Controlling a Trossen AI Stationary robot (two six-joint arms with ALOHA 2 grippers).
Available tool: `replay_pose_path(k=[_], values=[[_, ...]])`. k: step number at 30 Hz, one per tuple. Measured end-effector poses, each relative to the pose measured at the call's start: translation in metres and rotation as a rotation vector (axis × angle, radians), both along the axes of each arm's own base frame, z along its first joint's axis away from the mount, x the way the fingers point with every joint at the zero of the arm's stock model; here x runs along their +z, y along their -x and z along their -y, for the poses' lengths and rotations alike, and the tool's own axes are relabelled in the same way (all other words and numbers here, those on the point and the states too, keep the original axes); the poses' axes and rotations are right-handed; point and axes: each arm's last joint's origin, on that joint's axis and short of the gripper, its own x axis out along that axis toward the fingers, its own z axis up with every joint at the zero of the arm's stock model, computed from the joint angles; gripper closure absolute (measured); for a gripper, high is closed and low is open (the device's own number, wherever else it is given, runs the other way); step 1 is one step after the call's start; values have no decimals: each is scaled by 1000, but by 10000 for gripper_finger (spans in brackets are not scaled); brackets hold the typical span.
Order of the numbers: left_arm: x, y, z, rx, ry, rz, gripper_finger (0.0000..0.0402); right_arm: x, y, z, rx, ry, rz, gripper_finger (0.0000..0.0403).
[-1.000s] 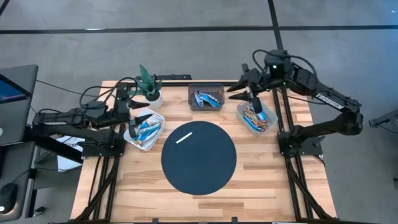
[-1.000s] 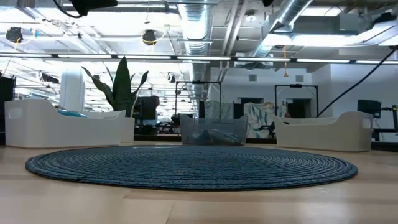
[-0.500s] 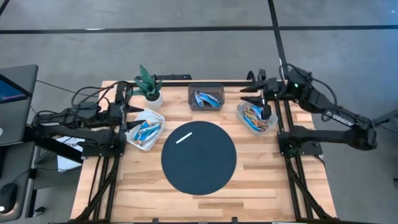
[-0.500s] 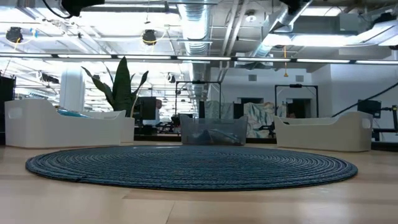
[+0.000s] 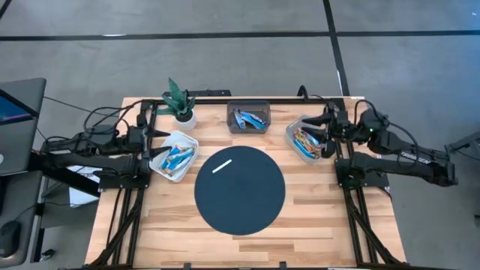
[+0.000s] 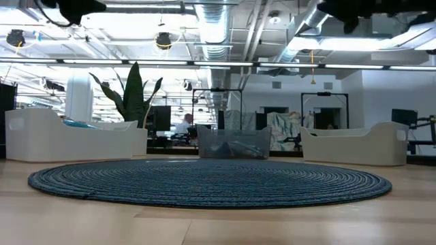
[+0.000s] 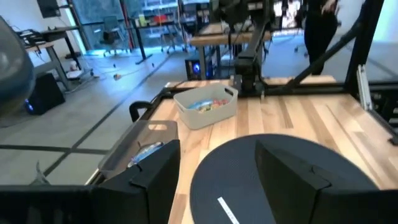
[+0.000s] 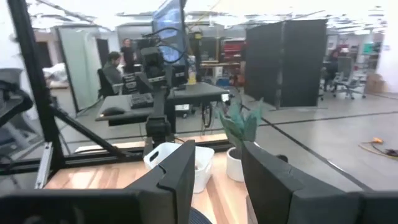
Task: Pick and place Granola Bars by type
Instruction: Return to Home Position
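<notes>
A robotics lab in an open industrial hall: exposed ceiling ducts (image 6: 212,20), desks (image 8: 186,94) with monitors (image 8: 169,20), a seated person (image 8: 114,70), concrete floor (image 5: 225,60).

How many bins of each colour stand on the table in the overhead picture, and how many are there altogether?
White: 1, the white bin by the left arm
Gray: 2, the dark gray bin and the light gray bin by the right arm
Total: 3
</notes>
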Motion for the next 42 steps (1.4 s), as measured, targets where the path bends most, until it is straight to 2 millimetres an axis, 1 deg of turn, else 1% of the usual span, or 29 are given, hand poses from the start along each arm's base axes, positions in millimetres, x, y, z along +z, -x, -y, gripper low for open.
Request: replay_pose_path(k=[4, 7, 11, 15, 21, 27, 35, 40, 42], values=[[-16, 7, 0, 3, 39, 57, 199, -12, 5, -7, -28, -15, 10, 278], [-30, 8, 0, 3, 56, 84, 199, -22, 8, -12, -38, -29, 14, 278], [-49, 9, 0, 4, 83, 108, 199, -40, 12, -16, -30, -67, 8, 278], [-61, 10, 0, 2, 95, 138, 199, -52, 19, -20, -12, -79, 47, 278], [-65, 8, 0, -8, 105, 111, 199, -62, 29, -25, -29, -104, 110, 278], [-64, 8, 1, -43, 110, 115, 199, -84, 24, -32, -21, -150, 79, 278], [-63, 8, 2, -68, 68, 120, 199, -103, 25, -40, 13, -123, 61, 278], [-76, -1, 3, -101, 71, 135, 199, -117, 25, -41, 23, -102, 79, 278], [-82, -6, 4, -108, 72, 161, 199, -116, 25, -40, 20, -95, 101, 278]])
